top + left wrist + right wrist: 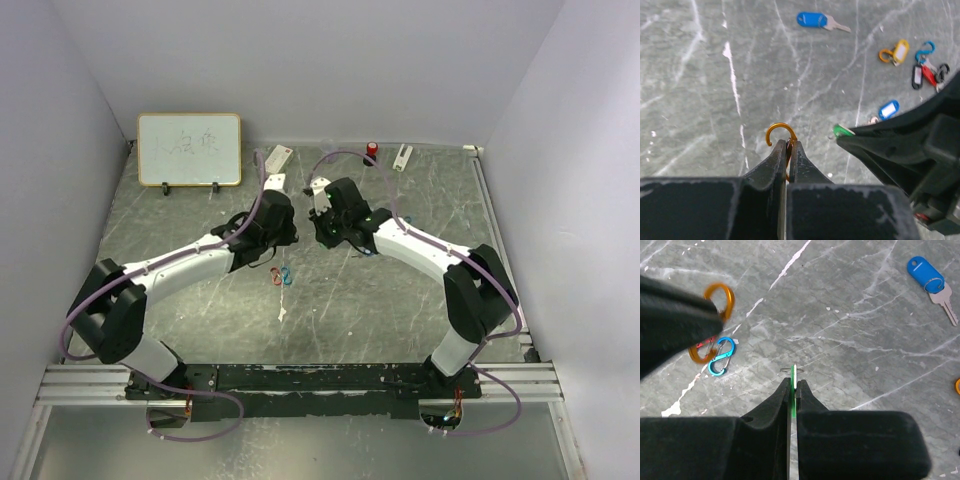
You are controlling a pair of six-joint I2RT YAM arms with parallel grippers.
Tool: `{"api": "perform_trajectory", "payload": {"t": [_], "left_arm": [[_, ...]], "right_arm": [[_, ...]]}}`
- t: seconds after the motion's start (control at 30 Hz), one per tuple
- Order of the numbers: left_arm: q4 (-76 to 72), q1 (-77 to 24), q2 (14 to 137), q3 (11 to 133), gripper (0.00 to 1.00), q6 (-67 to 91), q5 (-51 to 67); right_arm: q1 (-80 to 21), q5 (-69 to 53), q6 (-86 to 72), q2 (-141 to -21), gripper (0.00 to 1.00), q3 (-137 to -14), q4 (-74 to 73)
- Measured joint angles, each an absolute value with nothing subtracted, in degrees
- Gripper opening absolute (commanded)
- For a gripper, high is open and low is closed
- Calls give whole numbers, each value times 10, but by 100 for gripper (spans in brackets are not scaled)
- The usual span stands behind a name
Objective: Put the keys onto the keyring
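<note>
- Closest to the near edge of the tabletop (400, 300), a blue clip (720, 356) lies loose with an orange one touching it. Both are just on the near side of where the arms meet.
- Over the middle of the tabletop, the two arms come in from either side and their tips almost meet.
- The left gripper (788, 144) is pinched tight on an orange clip (781, 124). The hooked end sticks up clear of the fingertips, off the tabletop.
- Right beside it, the right gripper (793, 382) is clamped on the green tag (842, 131), gripping it flat between the fingers with one end poking out. Tag and orange clip are near each other but apart.
- Past the tips, the other keys lie scattered on the tabletop: a blue-tagged key (812, 20) on its own, and a second blue tag (888, 109) closer in.
- A yellow tag (900, 50), a black tag (916, 76) and a red tag (929, 75) are bunched together beside another blue clip. From overhead the arms hide these.
- At the far left corner, a whiteboard (190, 150) stands against the wall.
</note>
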State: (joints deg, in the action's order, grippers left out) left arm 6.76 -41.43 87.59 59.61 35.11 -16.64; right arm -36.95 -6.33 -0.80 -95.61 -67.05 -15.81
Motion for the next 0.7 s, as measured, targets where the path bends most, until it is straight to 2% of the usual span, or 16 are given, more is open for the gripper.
{"api": "perform_trajectory", "payload": {"t": [0.7], "left_arm": [[-69, -430, 825, 500, 7, 372, -127]], "right_arm": [[-378, -61, -19, -909, 0, -670, -129]]}}
